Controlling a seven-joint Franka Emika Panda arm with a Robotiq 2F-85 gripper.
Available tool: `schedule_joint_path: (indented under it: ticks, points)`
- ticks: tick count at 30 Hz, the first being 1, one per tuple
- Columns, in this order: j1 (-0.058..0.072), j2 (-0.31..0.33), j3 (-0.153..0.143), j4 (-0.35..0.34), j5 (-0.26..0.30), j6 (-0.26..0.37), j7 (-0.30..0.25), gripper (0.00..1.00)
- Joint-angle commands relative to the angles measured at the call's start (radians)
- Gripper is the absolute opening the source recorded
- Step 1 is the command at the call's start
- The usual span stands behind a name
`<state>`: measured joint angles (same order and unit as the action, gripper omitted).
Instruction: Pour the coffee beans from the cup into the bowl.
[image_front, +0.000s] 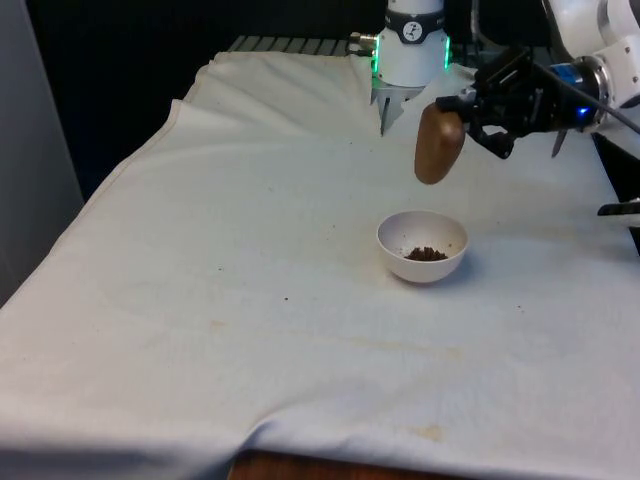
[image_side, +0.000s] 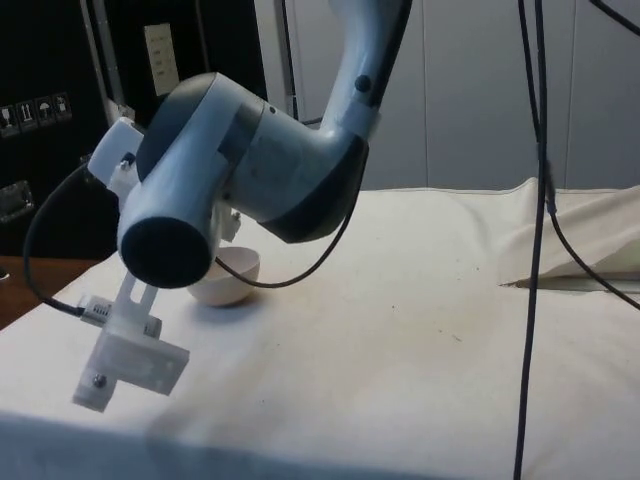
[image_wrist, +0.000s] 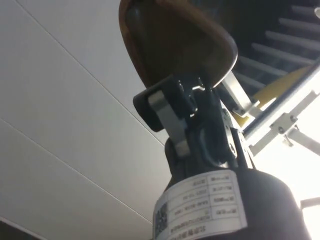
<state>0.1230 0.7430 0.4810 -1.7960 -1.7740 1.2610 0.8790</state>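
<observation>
So the bench (image_front: 200, 300) had its white cloth (image_front: 250, 200) all over it, creased and a bit stained, bunched up at the far end. In the side view the robot arm (image_side: 250, 160) sat right in front of the camera and blocked most of the action, with just a sliver of the bowl (image_side: 225, 280) peeking out from behind it, plus a couple of black cables (image_side: 535, 200) hanging down across the shot.

The white bowl (image_front: 422, 245) sat on the cloth toward the front view's right, with a small dark pile of coffee beans (image_front: 426, 254) at the bottom.

The cup (image_front: 439, 143) was brown, smooth and rounded, kinda wooden looking. It hung in the air above the bowl, tipped well over with its mouth facing down-ish, not touching the bowl. The pincer (image_front: 463, 108) was clamped on the cup's upper end, coming in from the front view's right. In the wrist view the cup (image_wrist: 175, 45) showed as a dark brown curved shell pinched right at the fingers (image_wrist: 162, 107).
</observation>
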Motion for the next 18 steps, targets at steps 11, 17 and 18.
schedule_joint_path:
  ticks: [11, 17, 18]
  points:
    - [0.002, 0.024, 0.011, 0.003, -0.050, -0.046, -0.018, 0.01]
    - [0.000, 0.024, 0.011, 0.001, -0.052, -0.046, -0.012, 0.01]
    - [0.001, 0.025, 0.011, 0.002, -0.052, -0.045, -0.014, 0.01]
